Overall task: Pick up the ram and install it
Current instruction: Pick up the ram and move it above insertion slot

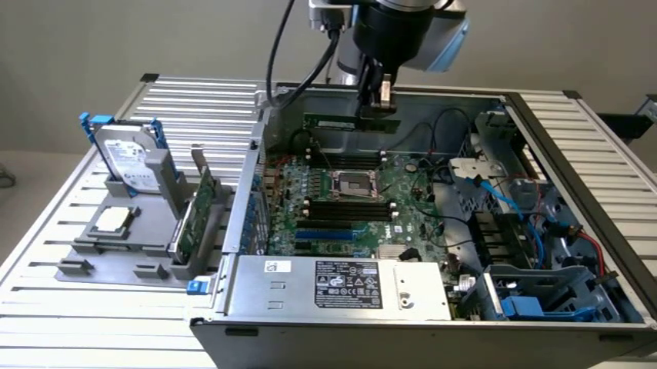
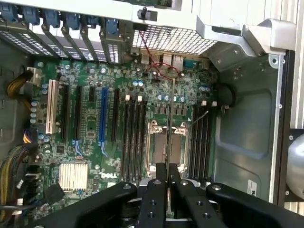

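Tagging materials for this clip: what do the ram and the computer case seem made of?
The ram: a thin, green, matte board, likely fibreglass circuit laminate going by its colour. The computer case: bare grey sheet metal, probably steel, with a dull sheen and folded edges.

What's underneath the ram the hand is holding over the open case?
The motherboard: its processor socket, with empty memory slots on both sides. The ram, shut in the hand, covers a thin strip of the socket.
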